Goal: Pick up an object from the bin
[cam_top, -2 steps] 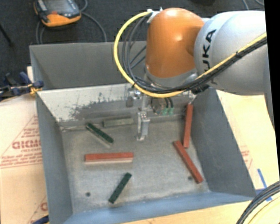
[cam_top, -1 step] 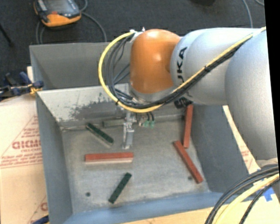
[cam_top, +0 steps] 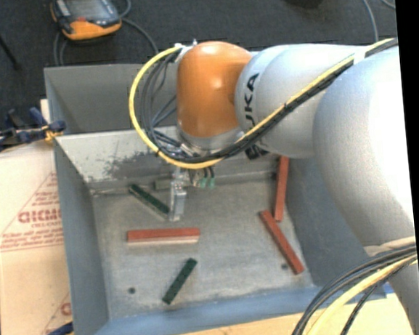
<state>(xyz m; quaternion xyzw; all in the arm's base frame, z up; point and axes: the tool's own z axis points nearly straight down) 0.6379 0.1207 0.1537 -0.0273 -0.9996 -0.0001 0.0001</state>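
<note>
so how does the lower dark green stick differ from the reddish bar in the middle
The lower dark green stick is shorter and slimmer than the reddish bar. The stick lies diagonally; the bar lies level across the view. The bar is nearer the gripper. Both lie flat, apart.

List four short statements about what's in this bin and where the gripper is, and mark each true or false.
1. The gripper is beside a dark green stick near the far wall of the bin. True.
2. A blue ball lies mid-bin. False: a reddish-brown flat bar lies there.
3. Two orange-red sticks lie along the right side. True.
4. The nearer green stick rests on the bar. False: it lies apart, toward the front.
</note>
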